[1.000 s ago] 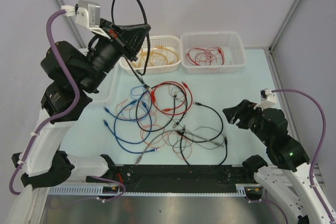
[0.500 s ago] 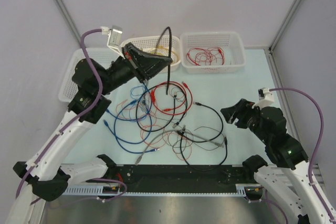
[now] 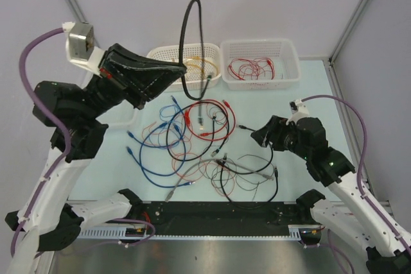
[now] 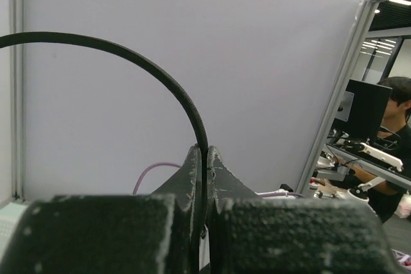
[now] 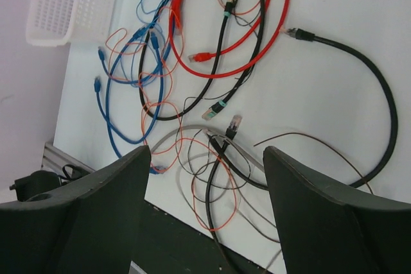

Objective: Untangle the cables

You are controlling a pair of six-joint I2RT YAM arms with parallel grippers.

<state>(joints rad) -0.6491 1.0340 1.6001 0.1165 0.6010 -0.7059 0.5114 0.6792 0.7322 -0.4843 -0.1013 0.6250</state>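
While a tangle of red, blue, black and grey cables [image 3: 192, 134] is spread across the middle of the table [image 3: 302, 104], one black cable [image 3: 184, 27] is clamped between the closed fingers of the left gripper [image 3: 180, 68] and arches upward above the heap. The right gripper [image 3: 259, 135] is seen empty, jaws apart, just beside the tangle's right edge.

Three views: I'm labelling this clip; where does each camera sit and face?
Top external: above and behind, looking down on the table; left arm and right arm show.
Left wrist: on the left arm, facing a wall panel; the left tool, shut, pinches the black cable.
Right wrist: facing down on the cable tangle; the open right tool frames it.
Top and right wrist share the red cable.
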